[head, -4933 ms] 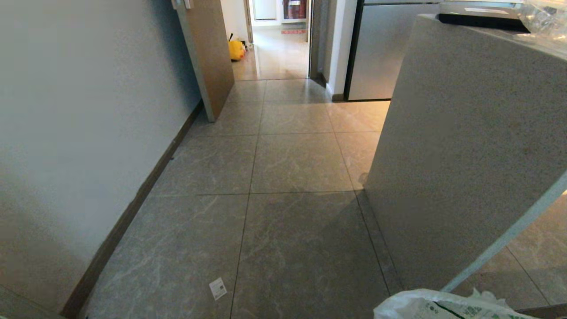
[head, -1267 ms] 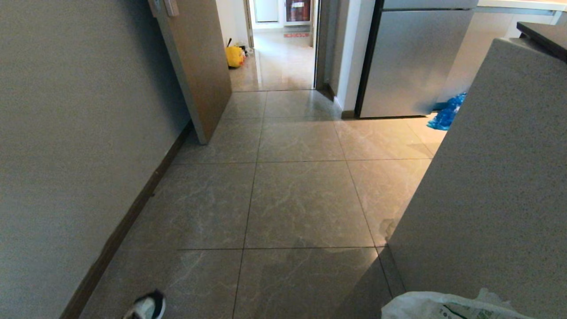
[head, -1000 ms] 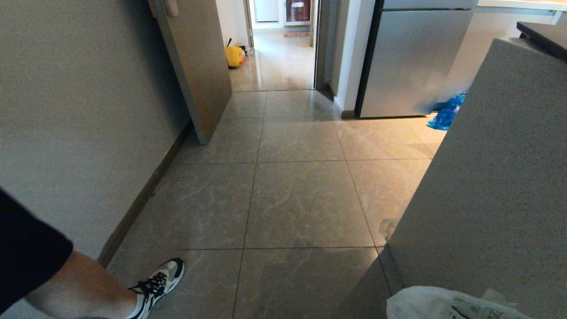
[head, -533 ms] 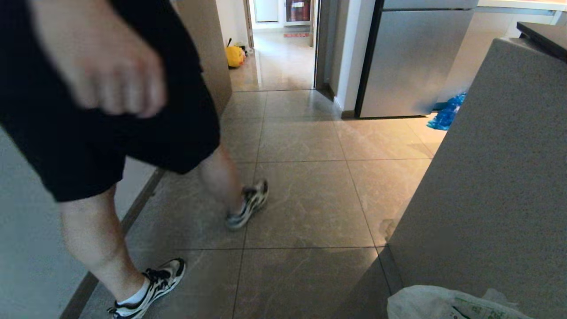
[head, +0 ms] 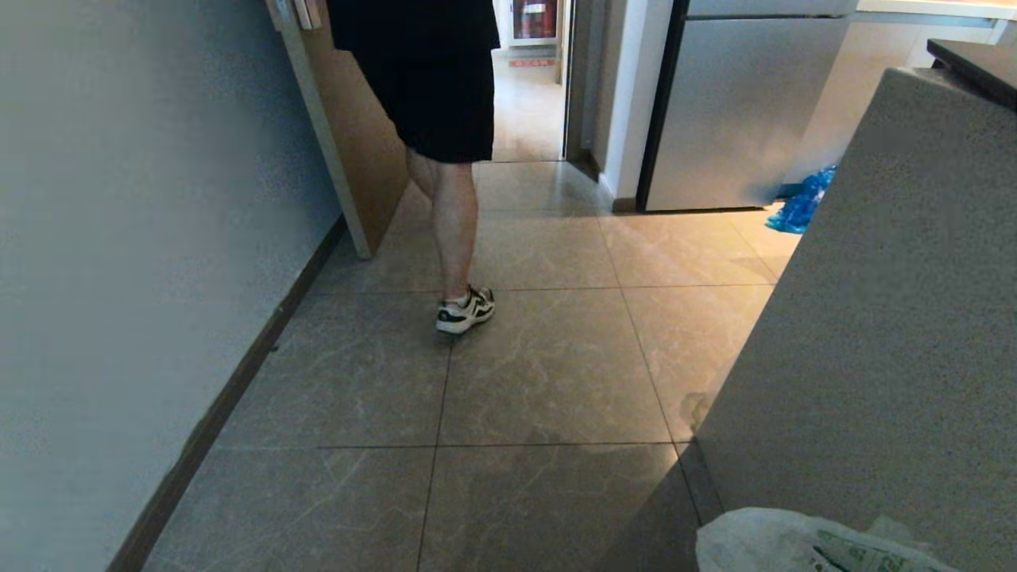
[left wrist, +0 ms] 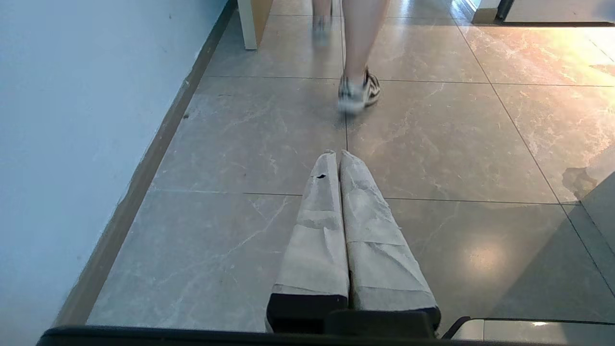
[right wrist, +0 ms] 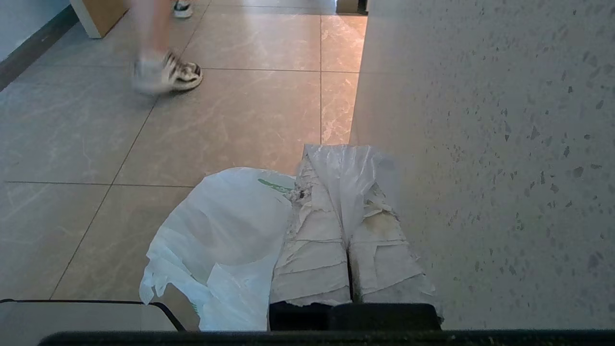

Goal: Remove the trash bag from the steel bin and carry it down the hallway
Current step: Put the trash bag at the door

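At five o'clock, the right gripper (right wrist: 342, 158) pinches the bag (right wrist: 226, 230), probably by a handle. Thin, limp, slippery film: hold gathered plastic. Left gripper (left wrist: 335, 158) is pressed together, empty.

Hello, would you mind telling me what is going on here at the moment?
The robot is in the hallway with the trash bag pinched in its shut right gripper; the bag hangs beside the fingers, next to a speckled counter wall. The left gripper is shut and empty above the tiles. A person in black shorts is walking ahead toward the open doorway. The steel bin is not in view.
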`<state>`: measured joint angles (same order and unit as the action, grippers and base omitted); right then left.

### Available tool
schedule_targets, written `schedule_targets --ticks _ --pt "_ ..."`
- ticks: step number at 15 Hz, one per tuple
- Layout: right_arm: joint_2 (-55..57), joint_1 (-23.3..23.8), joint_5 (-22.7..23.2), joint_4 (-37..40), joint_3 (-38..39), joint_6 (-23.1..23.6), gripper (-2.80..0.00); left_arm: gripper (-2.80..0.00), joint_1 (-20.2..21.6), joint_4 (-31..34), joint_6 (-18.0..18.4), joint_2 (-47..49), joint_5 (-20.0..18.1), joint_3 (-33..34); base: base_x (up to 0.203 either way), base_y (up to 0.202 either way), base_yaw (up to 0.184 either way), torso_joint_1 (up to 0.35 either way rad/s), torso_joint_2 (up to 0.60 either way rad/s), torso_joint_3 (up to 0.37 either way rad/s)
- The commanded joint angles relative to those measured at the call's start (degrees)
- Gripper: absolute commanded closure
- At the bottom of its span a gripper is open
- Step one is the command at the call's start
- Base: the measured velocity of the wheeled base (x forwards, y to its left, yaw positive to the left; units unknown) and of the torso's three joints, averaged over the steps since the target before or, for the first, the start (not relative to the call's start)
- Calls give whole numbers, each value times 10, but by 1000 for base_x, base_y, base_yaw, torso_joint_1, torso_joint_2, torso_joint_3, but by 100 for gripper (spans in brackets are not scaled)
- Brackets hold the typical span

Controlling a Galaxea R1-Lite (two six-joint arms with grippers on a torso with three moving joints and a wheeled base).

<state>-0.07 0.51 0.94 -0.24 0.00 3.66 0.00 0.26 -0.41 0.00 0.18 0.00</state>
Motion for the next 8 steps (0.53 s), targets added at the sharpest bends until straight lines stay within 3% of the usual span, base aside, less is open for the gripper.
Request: schedule_targets --ticks 1,4,8 --pt "1 0 0 0 0 0 0 0 0 0 0 0 0 0 0 0 0 0 0 0" --pt "1 -1 0 0 0 0 0 0 0 0 0 0 1 0 53 0 -2 3 0 3" --pt "1 0 0 0 0 0 0 0 0 0 0 0 1 0 162 0 0 1 3 1"
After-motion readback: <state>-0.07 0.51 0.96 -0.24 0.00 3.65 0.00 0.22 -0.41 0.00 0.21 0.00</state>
